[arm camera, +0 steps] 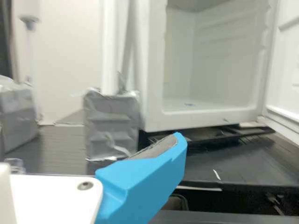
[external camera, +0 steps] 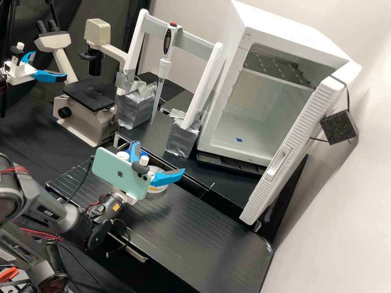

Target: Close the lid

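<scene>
The lid I take to be the white ribbed door (external camera: 285, 154) of the white box-shaped cabinet (external camera: 285, 26), and it stands swung open at the cabinet's front. My white pincer (external camera: 159, 157) is in front of the cabinet, well apart from that door; its two bright blue fingers (external camera: 168, 178) are spread wide, and I see nothing held between them. Near them, in front of the cabinet, are a round clear dish (external camera: 157, 189) with a yellow mark and a white-capped container (external camera: 122, 156). Below me the black, line-grooved bench top (external camera: 211, 236) lies before the cabinet. Inside the cabinet I see a grey slotted shelf (external camera: 281, 69) high up and a small blue patch (external camera: 239, 140) on its floor. Beside its doorless side, two silver-wrapped bases (arm camera: 112, 126) carry white posts, with a white pipette (external camera: 164, 65) between; farther from it stands a cream microscope (external camera: 83, 118). A pale wall (external camera: 334, 203) rises beyond the cabinet's door side.
</scene>
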{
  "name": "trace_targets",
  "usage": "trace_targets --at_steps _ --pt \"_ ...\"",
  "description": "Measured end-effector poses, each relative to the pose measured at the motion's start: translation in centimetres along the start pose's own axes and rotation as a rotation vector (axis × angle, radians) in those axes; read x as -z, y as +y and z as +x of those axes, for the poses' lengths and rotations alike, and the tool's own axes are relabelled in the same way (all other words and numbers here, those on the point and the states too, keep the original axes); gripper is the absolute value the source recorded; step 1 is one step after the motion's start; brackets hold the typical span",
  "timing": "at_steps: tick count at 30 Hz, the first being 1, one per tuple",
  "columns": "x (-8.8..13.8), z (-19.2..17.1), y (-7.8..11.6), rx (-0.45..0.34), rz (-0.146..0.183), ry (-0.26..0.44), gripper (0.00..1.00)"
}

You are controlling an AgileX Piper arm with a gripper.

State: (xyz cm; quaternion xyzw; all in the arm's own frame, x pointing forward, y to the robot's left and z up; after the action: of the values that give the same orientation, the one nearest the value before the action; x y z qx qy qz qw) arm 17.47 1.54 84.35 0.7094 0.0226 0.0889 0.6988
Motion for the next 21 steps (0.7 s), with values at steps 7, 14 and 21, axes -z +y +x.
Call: trace_targets --at_steps 7,14,21 --pt "-1.6 0.9 0.3 -0.028 -0.003 -0.083 1.0" --pt "-2.4 1.0 0.0 -0.006 -0.043 -0.123 1.0" --pt "-3.8 1.2 -0.6 0.02 -0.046 -0.168 1.0"
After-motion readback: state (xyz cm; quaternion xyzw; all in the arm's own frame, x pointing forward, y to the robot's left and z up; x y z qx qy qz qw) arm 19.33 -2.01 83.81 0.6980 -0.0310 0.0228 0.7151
